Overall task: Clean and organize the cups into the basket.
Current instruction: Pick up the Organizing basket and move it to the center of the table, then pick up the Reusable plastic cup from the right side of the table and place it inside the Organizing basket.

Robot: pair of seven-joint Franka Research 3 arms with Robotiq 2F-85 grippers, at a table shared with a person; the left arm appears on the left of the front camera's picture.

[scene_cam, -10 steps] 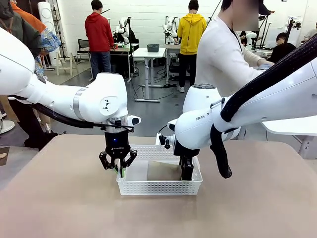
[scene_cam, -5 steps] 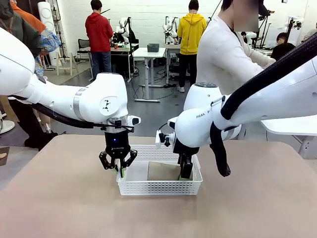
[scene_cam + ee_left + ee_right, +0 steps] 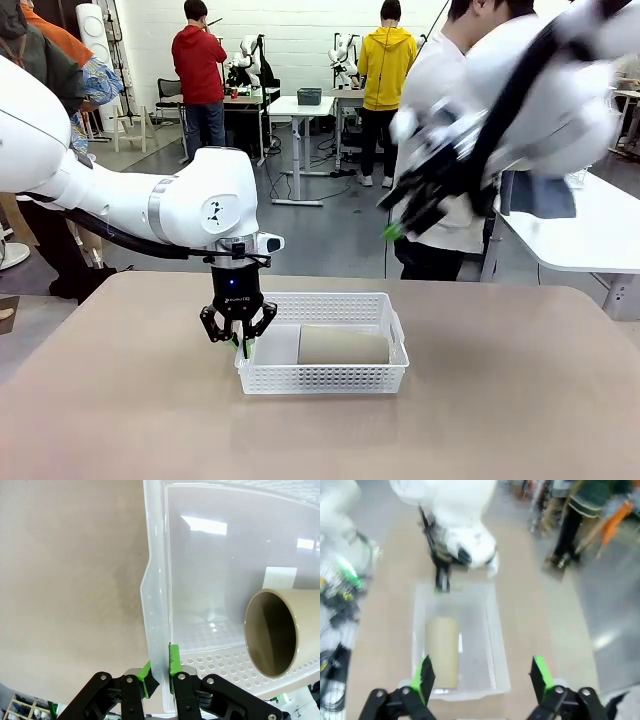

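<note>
One tan-brown cup [image 3: 342,346] lies on its side in the white lattice basket [image 3: 320,379] at the table's middle. Its open mouth faces the left wrist camera [image 3: 272,632]. My left gripper [image 3: 240,340] is shut on the basket's left wall [image 3: 156,605], with one green pad on each side of the rim. My right gripper [image 3: 400,222] hangs open and blurred high above the basket's right end, holding nothing. From its wrist view the cup [image 3: 442,650] and the basket [image 3: 496,630] lie below the open right gripper [image 3: 482,675], with the left gripper [image 3: 442,580] at the far rim.
A person in a white top [image 3: 440,235] stands at the far side, partly behind my right arm. The brown table [image 3: 520,400] has free room left, right and in front of the basket. A white table [image 3: 590,235] stands at the right.
My right gripper has risen out of the basket, up and to the right, leaving the tan cup lying inside. The left gripper has kept its hold on the basket wall.
</note>
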